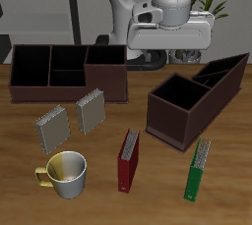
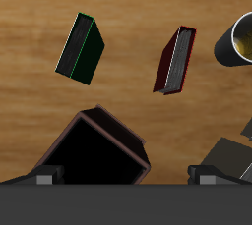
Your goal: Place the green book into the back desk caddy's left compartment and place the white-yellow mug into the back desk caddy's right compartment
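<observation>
The green book point(image 1: 200, 170) point(image 2: 81, 47) stands on the wood table near its front edge. The white-yellow mug point(image 1: 64, 173) point(image 2: 236, 40) stands upright at the opposite front side, only partly inside the wrist view. The back desk caddy point(image 1: 49, 93) sits far back, with its left compartment point(image 1: 30, 67) and taller square right compartment point(image 1: 106, 56) both empty. My gripper point(image 1: 169, 40) point(image 2: 123, 180) hangs high over the back of the table, well apart from book and mug. Its fingertips point(image 2: 44, 177) are spread wide, open, with nothing between them.
A dark-brown caddy with a sloping rim point(image 1: 197, 96) point(image 2: 98, 155) lies just below and in front of the gripper. A red book point(image 1: 128, 160) point(image 2: 175, 60) stands between mug and green book. Two grey books stand before the back caddy.
</observation>
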Available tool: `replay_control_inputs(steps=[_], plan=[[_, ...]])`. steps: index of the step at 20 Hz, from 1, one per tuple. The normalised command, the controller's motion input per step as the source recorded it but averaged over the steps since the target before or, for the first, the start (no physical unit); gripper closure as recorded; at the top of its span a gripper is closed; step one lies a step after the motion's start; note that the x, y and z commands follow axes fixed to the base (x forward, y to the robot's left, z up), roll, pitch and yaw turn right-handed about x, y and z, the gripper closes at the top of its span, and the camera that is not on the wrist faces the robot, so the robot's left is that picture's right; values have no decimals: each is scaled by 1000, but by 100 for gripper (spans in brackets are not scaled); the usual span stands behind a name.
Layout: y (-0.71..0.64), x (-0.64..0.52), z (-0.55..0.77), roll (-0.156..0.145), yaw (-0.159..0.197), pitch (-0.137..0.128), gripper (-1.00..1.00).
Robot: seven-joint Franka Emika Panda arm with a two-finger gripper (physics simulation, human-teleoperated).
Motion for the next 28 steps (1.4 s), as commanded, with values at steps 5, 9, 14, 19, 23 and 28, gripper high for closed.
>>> replay_control_inputs(steps=[5,9,14,19,23,28], plan=[[483,275,98,28,-7,-5,-100],[486,292,95,40,3,-45,-100],[279,354,-40,16,-1,-19,-100],[221,409,-156,23,-43,20,-100],[186,494,-143,-11,-34,-12,-100],[50,324,-45,-17,-27,-7,-100]])
